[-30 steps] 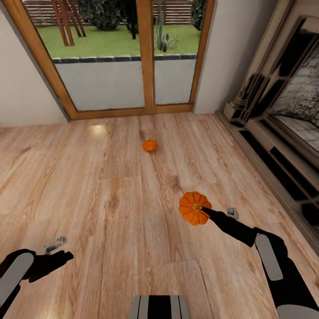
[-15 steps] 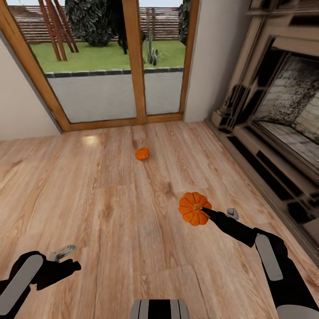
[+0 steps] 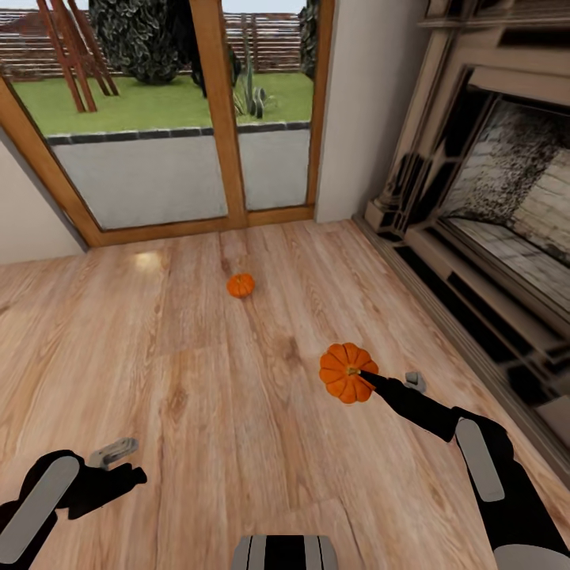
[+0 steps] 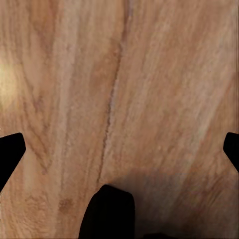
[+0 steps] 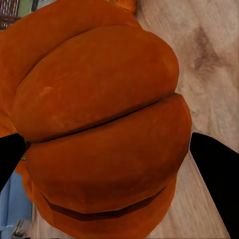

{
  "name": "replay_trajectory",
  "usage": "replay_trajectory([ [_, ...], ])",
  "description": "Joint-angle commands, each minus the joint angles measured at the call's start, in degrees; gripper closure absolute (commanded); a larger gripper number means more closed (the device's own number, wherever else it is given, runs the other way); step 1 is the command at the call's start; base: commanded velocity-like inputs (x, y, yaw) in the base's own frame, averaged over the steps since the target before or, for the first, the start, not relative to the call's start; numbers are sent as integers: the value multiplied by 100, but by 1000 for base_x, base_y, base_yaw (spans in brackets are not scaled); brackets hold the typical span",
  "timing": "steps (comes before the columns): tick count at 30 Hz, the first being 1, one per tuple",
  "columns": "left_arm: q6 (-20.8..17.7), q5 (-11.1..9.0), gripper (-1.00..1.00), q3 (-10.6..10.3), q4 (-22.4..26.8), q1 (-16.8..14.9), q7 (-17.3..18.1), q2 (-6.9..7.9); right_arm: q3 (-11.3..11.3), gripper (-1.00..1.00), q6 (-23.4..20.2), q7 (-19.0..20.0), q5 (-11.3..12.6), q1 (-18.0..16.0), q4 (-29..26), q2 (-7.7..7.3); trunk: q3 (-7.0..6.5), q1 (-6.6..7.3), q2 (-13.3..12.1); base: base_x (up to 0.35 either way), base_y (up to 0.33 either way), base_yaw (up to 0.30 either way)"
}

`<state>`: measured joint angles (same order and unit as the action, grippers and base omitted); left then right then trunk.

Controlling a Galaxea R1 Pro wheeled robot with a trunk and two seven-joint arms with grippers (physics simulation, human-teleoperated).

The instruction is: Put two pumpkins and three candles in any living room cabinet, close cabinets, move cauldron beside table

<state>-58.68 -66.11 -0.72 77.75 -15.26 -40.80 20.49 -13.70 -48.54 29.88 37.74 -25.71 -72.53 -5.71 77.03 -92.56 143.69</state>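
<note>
An orange ribbed pumpkin [image 3: 347, 371] hangs above the wooden floor with my right gripper [image 3: 358, 374] shut on it; up close in the right wrist view the pumpkin [image 5: 102, 129] sits between the two dark fingertips [image 5: 216, 167]. A second, smaller-looking pumpkin [image 3: 241, 285] lies on the floor farther ahead, near the glass doors. My left gripper [image 3: 119, 463] hovers low at the left, open over bare floorboards; its fingertips [image 4: 11, 152] show at the edges of the left wrist view with nothing between them.
Glass patio doors in a wood frame [image 3: 207, 119] close the far side, with a garden beyond. A large fireplace surround [image 3: 491, 214] with a low stepped hearth runs along the right wall. My own base [image 3: 285, 552] shows at the bottom edge.
The whole view has swung right: the doors and the floor pumpkin have slid leftward and more of the fireplace shows. The held pumpkin stays put relative to my right arm.
</note>
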Motion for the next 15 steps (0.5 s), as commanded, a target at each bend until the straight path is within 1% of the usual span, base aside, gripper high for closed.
replay_trajectory([
  [1,-3,-59,-100,-7,3,-3,-60,3,-8,100,-43,18,25,-4,-3,4,4,-3,2,350,123,0],
  [6,-3,-59,-100,-7,3,-3,-64,0,-10,100,-43,24,23,-4,-6,11,4,-3,2,350,115,0],
  [15,11,-71,-100,4,5,-3,-23,-16,-17,100,-51,30,28,-4,-46,9,4,-3,2,350,13,-2],
])
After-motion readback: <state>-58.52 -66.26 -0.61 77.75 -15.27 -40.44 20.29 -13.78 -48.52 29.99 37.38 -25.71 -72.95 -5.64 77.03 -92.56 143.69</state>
